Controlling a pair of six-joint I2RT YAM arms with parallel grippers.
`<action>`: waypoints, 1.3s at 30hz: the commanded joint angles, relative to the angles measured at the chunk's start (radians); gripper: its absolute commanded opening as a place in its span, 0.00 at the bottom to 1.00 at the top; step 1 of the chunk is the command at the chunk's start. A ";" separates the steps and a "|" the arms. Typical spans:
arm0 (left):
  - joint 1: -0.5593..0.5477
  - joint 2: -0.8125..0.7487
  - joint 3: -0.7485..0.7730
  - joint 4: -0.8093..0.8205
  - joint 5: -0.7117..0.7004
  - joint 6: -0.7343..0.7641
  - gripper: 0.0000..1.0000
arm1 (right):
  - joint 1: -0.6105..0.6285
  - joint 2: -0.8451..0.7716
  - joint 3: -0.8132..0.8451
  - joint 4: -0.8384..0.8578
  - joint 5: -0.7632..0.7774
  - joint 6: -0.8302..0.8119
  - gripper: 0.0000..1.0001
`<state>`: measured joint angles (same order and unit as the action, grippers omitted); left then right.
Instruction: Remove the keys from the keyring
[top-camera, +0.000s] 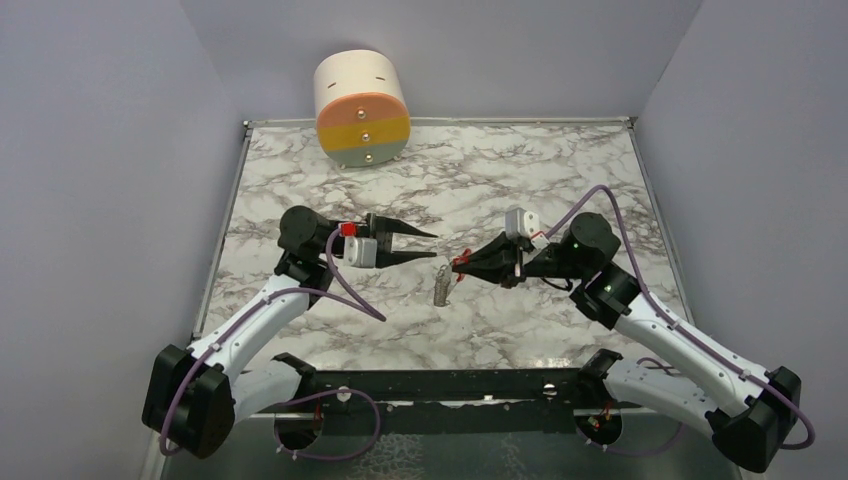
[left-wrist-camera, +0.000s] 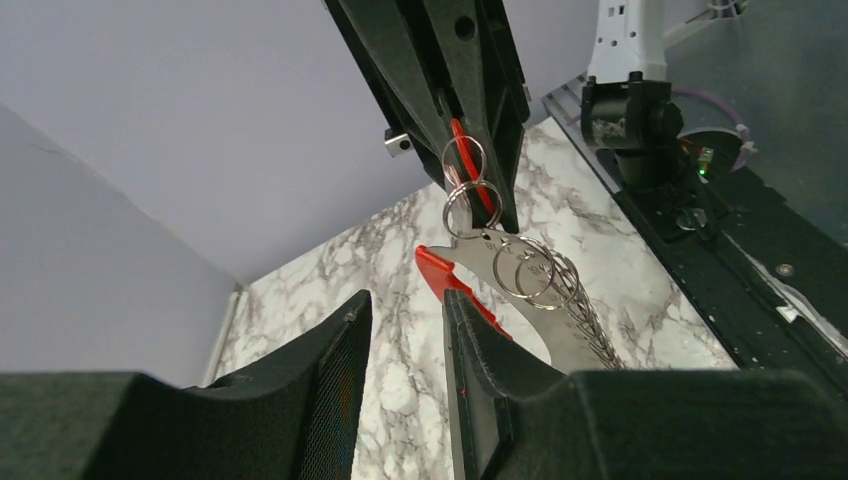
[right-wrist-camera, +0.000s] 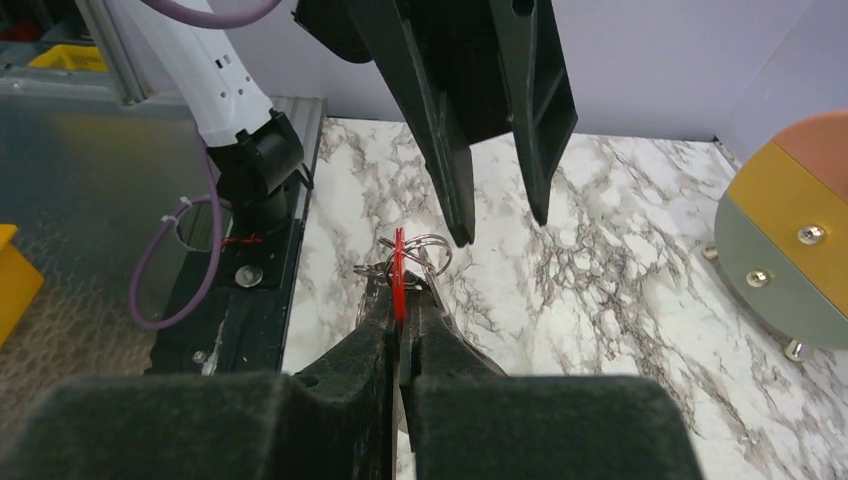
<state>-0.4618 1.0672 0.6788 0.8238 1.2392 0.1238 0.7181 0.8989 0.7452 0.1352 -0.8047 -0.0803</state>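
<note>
My right gripper (top-camera: 464, 264) is shut on a thin red tag (right-wrist-camera: 399, 272) of the key bunch and holds it above the marble table (top-camera: 520, 180). Silver rings (right-wrist-camera: 428, 246) loop round the tag at the fingertips. A silver key (top-camera: 442, 286) hangs below, its tip well above the table. In the left wrist view the rings (left-wrist-camera: 464, 188), a silver key (left-wrist-camera: 548, 322) and a red-headed piece (left-wrist-camera: 440, 274) hang under the right gripper's fingers (left-wrist-camera: 470, 90). My left gripper (top-camera: 432, 246) is open and empty, its tips just left of the bunch; its fingers (left-wrist-camera: 340, 340) point at it.
A round drum (top-camera: 362, 108) with orange, yellow and grey bands lies at the table's back edge; it also shows in the right wrist view (right-wrist-camera: 790, 240). Purple walls close in three sides. The black base rail (top-camera: 440, 385) runs along the near edge.
</note>
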 joint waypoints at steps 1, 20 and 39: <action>-0.038 0.026 0.039 0.006 0.100 -0.001 0.33 | 0.000 -0.002 0.035 0.044 -0.051 0.003 0.01; -0.145 0.076 0.083 0.008 0.035 0.012 0.27 | 0.000 0.006 0.028 0.052 -0.034 0.001 0.01; -0.149 0.011 0.026 0.010 -0.082 0.040 0.00 | 0.000 0.004 0.017 0.083 0.036 0.008 0.01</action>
<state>-0.5980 1.1149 0.7254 0.8227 1.2182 0.1410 0.7120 0.9100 0.7494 0.1631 -0.8150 -0.0807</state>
